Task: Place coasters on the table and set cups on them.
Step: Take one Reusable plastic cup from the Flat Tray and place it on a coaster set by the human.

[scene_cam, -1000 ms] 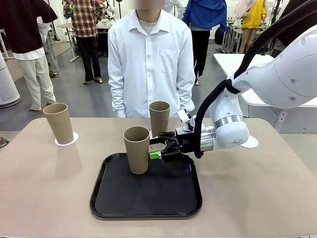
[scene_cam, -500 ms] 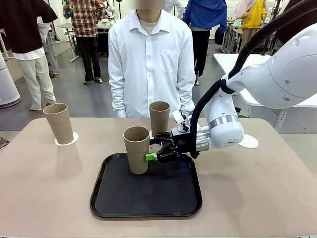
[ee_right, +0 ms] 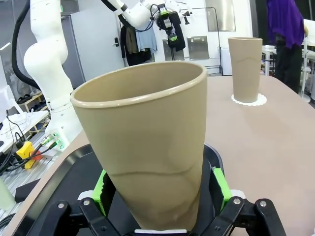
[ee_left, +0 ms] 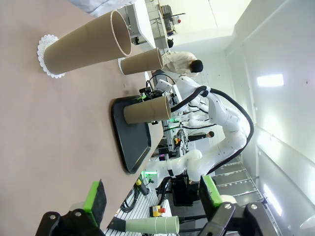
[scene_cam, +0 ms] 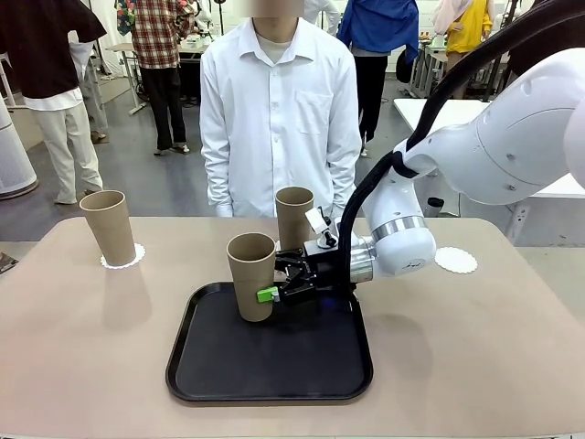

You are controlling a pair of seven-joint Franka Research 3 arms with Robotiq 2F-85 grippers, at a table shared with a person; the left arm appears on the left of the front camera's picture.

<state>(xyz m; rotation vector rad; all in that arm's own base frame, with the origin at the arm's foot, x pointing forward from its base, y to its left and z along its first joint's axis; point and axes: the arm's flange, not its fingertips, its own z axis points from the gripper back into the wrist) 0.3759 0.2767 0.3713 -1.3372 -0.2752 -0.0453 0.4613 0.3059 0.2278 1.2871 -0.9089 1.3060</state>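
Note:
One tan cup (scene_cam: 251, 274) stands upright at the back left of the black tray (scene_cam: 270, 366). My right gripper (scene_cam: 267, 287) is open and straddles its lower part. In the right wrist view that cup (ee_right: 147, 147) sits between the green pads (ee_right: 104, 189), which lie close to its sides. A second cup (scene_cam: 110, 227) stands on a white coaster (scene_cam: 123, 260) at the far left of the beige table (scene_cam: 82, 347). The third cup (scene_cam: 294, 218) stands behind the tray, its base hidden. Another coaster (scene_cam: 455, 260) lies bare at the right. My left gripper (ee_left: 151, 196) hangs open and holds nothing.
A person in a white shirt (scene_cam: 279, 110) stands at the table's far edge, right behind the third cup. My right arm (scene_cam: 402, 242) stretches across the right half of the table above the tray's back right corner. The left arm's gripper (ee_right: 170, 22) hangs high.
My right gripper has slid left along the tray's back edge, and its fingers have come up on either side of the tray cup. The cups have stayed in place.

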